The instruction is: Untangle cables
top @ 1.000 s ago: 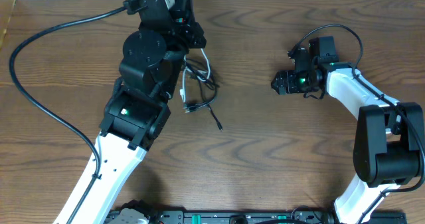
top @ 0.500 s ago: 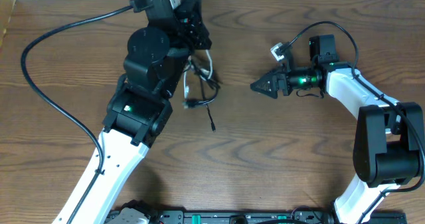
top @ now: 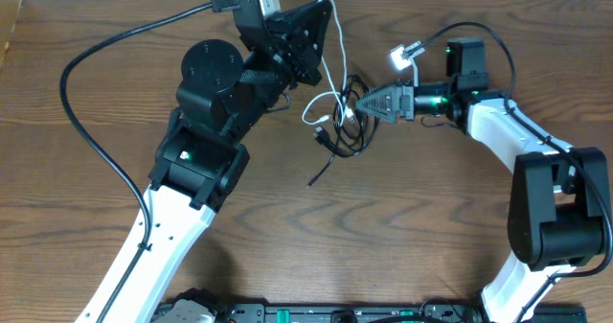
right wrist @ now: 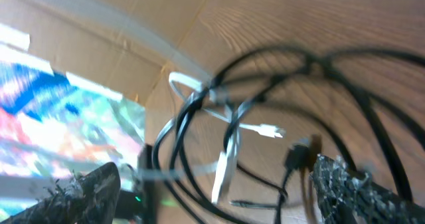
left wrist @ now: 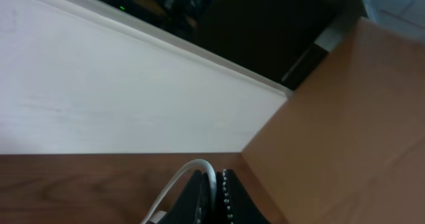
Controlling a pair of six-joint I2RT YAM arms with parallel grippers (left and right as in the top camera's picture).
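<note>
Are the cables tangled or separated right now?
Tangled: the cables loop through one another in a single clump, seen overhead and in the right wrist view.

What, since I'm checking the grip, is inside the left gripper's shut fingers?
The white cable is pinched in the left gripper, arcing out to one side. Its run deeper between the fingers is covered; nothing else shows there.
</note>
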